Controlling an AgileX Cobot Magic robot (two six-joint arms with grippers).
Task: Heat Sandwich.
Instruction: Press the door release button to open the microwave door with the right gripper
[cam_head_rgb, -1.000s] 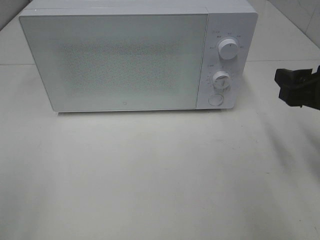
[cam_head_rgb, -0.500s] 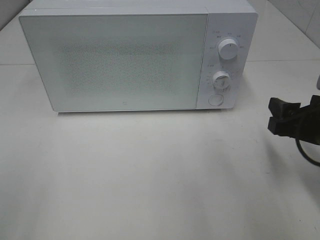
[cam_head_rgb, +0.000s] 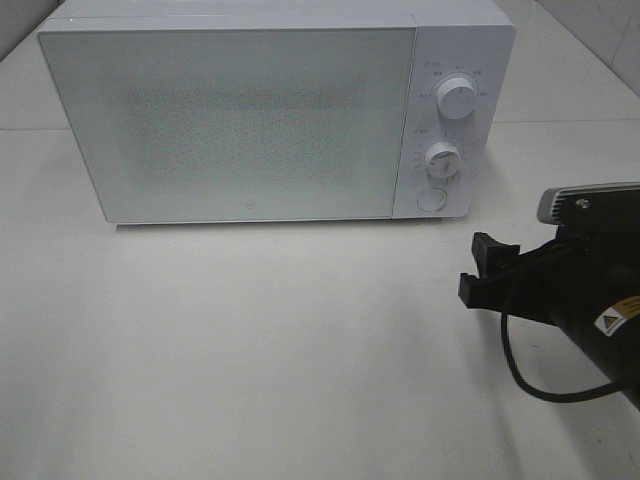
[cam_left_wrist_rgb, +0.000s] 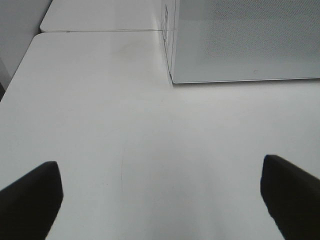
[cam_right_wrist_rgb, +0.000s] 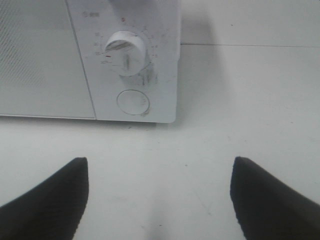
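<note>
Two grippers stand spread and empty. The left gripper (cam_left_wrist_rgb: 159, 167) hangs over the counter (cam_head_rgb: 250, 350) off the microwave's (cam_head_rgb: 250, 120) left front corner. The right gripper (cam_head_rgb: 477, 265), near the right edge, faces the round button (cam_head_rgb: 431, 199). Best approach squarely, one fingertip centred. Its door is shut; the sandwich is unseen, perhaps inside.
</note>
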